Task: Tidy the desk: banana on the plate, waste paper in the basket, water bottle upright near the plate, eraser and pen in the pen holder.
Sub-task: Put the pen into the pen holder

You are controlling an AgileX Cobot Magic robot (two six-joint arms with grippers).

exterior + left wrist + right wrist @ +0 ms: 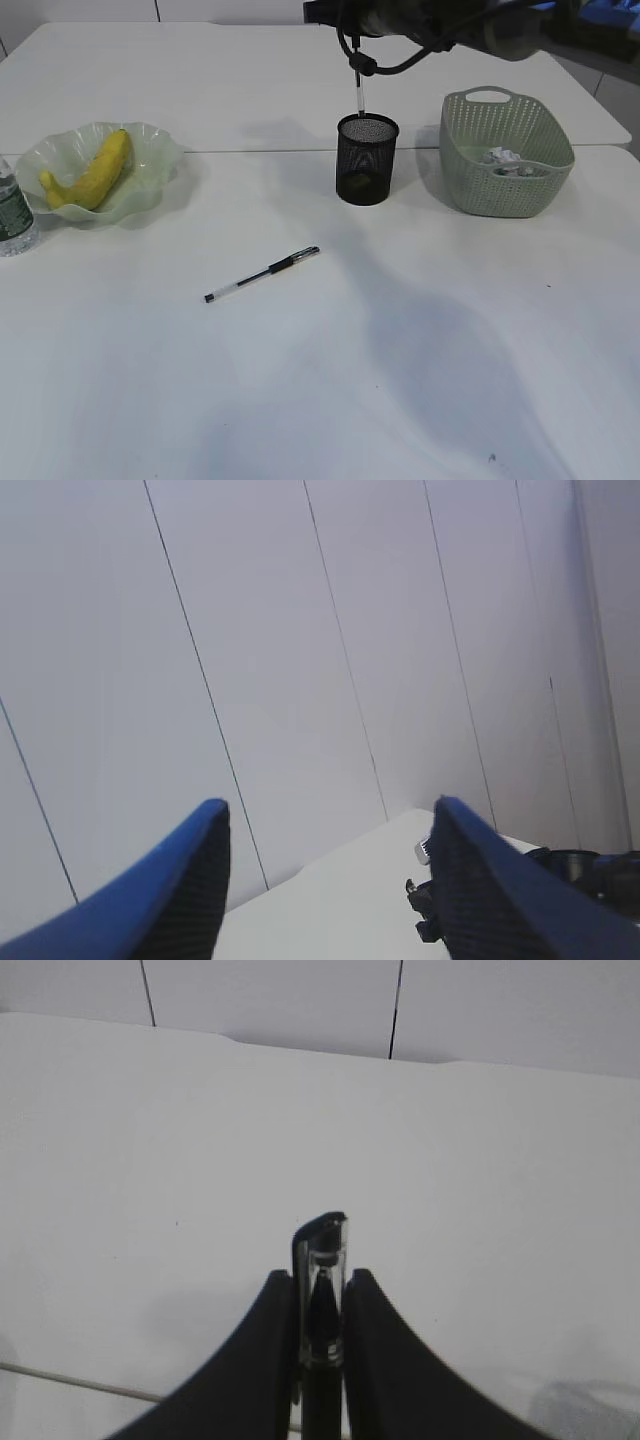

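Loose on the desk [300, 380] lies a second pen [262, 273], well short of the right gripper [357, 68], which hangs a held pen [360, 97] directly over the pen holder [366, 158]. Judged step: lower, release.

Left wrist: left gripper [325, 880] gapes wide, empty, facing wall.

Right wrist alone shows the jaws pinching the pen's cap.

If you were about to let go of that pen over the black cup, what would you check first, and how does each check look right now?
1. Right gripper clamped on the clear pen with black cap: ok.
2. Pen hanging upright above the black mesh pen holder: ok.
3. Pen tip already inside the rim: cannot tell.
4. Holder standing upright on the white desk: ok.
5. Left gripper open and away from the holder: ok.
6. Second black pen put away: not ok, it lies on the desk.
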